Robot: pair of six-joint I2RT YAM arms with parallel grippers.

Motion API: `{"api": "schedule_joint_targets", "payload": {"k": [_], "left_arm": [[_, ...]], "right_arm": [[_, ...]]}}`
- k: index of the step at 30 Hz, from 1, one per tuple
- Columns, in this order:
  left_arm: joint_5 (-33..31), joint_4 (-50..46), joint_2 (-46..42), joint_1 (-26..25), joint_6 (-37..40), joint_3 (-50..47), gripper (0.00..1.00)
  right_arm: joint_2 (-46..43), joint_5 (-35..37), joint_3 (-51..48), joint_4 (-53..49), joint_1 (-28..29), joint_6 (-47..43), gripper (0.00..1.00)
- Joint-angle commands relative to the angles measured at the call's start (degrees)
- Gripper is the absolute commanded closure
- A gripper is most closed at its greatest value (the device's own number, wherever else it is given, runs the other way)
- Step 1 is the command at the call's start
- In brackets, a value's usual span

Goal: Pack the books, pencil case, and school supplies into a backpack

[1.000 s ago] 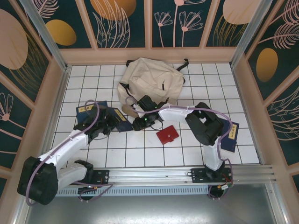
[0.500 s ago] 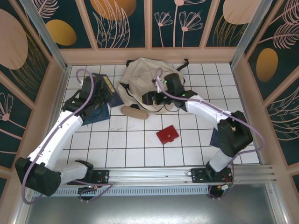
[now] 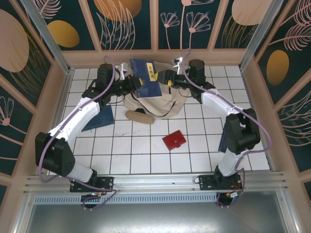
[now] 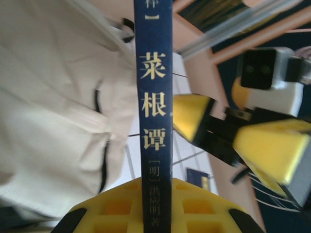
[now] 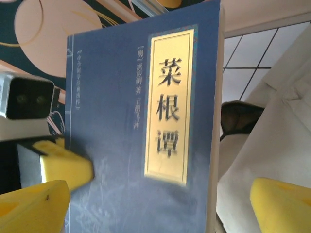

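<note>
Top external, left gripper (image 3: pixel 133 84) clamping book (image 3: pixel 146 86), over backpack (image 3: pixel 163 104)

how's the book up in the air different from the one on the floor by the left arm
The raised book is clamped in the left gripper above the backpack; the floor book lies loose on the tiles. The raised book shows its yellow label; the floor book doesn't. Both are navy.
</note>
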Motion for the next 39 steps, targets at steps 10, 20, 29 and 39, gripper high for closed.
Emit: {"api": "schedule_joint_targets", "payload": {"k": [10,20,29,39], "left_arm": [[19.1,17.2,2.4,0.2,-3.4,0.2,1.00],[17.2,17.1,1.0,1.3,-3.6,-1.3,1.00],[11.0,22.3,-1.1,1.6,-11.8,-4.7,0.54],[-0.1,56.2,-4.7,-0.3,-34.8,-24.3,0.32]], "right_arm": [[0.5,-12.9,-5.0,26.4,-1.5,19.7,0.22],[-3.1,-13.5,-11.5,42.9,-1.9,32.4,0.39],[-6.2,-2.5,-13.0,40.0,-1.1,34.8,0.97],[-5.1,14.5,-14.4,42.8,4.8,44.4,1.00]]}}
